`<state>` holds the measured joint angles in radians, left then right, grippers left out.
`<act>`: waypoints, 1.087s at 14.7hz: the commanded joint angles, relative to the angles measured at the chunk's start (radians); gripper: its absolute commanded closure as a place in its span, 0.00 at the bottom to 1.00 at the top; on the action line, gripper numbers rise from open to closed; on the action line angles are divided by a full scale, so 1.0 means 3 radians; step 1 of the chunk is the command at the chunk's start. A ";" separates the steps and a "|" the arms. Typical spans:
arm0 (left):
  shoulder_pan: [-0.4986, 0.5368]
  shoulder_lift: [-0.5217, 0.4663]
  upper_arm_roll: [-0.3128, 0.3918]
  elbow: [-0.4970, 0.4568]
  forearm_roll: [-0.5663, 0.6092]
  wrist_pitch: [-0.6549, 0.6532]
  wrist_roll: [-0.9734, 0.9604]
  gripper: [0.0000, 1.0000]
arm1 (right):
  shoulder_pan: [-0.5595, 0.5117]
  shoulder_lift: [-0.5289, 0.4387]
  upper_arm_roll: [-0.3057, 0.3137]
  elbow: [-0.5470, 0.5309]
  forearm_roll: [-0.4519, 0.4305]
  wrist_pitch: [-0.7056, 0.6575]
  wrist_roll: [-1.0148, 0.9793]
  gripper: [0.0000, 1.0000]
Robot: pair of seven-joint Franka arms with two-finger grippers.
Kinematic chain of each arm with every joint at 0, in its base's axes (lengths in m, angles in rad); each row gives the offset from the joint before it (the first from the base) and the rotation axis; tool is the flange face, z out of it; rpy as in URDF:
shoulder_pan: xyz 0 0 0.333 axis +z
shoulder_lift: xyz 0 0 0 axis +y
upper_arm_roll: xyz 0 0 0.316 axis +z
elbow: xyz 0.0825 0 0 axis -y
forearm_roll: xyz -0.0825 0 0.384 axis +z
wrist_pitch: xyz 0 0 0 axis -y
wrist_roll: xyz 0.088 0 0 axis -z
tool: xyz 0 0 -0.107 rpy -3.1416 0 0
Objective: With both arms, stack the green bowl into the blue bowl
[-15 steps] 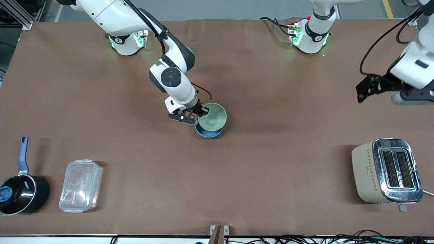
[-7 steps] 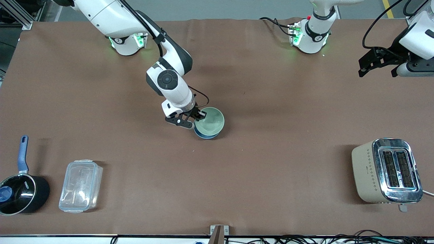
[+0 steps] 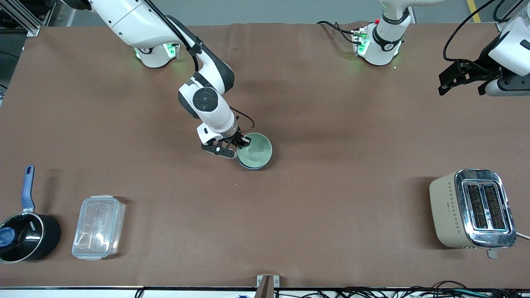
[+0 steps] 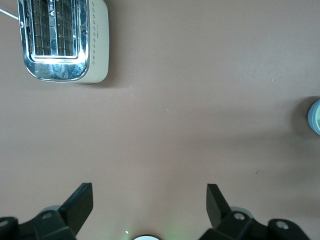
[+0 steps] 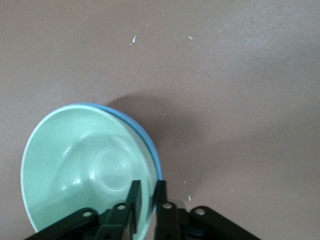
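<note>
The green bowl [image 3: 255, 150] sits inside the blue bowl [image 3: 253, 167] near the middle of the table. Only a thin blue rim shows around it. My right gripper [image 3: 240, 145] is slightly open and opening around the green bowl's rim, on the side toward the right arm's end. In the right wrist view the green bowl [image 5: 85, 165] lies nested in the blue bowl [image 5: 150, 150], with my right gripper [image 5: 147, 192] letting go of the green rim. My left gripper [image 3: 461, 78] is open and empty, raised over the table's edge at the left arm's end; it also shows in the left wrist view [image 4: 149, 200].
A cream and chrome toaster [image 3: 472, 209] stands near the front at the left arm's end. A clear plastic box [image 3: 98, 227] and a black saucepan with a blue handle [image 3: 25, 231] sit near the front at the right arm's end.
My right gripper has lowered the green bowl from a tilt above the blue bowl down into it. The left arm has lifted and drawn back toward the table's edge.
</note>
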<state>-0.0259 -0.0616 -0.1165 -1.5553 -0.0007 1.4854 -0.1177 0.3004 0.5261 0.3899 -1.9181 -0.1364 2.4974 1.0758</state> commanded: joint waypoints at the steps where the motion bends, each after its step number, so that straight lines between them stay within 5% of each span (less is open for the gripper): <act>1: -0.0006 0.0021 0.0000 -0.0021 -0.0069 0.0080 0.0034 0.00 | -0.0050 0.0021 0.0040 0.0063 -0.0092 -0.0036 0.0080 0.00; 3: -0.0016 0.0042 0.0000 -0.0021 -0.0069 0.0080 0.0040 0.00 | -0.0076 -0.0086 0.0045 0.0165 -0.0092 -0.0259 0.0065 0.00; 7: -0.0001 0.0016 -0.0010 -0.0031 -0.0069 0.0065 0.0131 0.00 | -0.0351 -0.0745 0.0055 0.0549 -0.0306 -0.1491 0.0009 0.00; 11: 0.0020 0.0006 0.0000 -0.0026 -0.0049 0.0014 0.0260 0.00 | -0.0709 -0.1307 -0.0041 0.0605 -0.0323 -0.1835 -0.0317 0.00; 16: 0.0005 0.0047 0.0000 -0.0001 -0.0039 0.0039 0.0203 0.00 | -0.0725 -0.1840 -0.0685 0.0656 -0.0160 -0.2386 -0.1839 0.00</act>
<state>-0.0248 -0.0444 -0.1184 -1.5562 -0.0012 1.4965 -0.0586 0.0851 0.0410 0.2229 -1.7011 -0.2124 1.8386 0.6653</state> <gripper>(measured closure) 0.000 0.000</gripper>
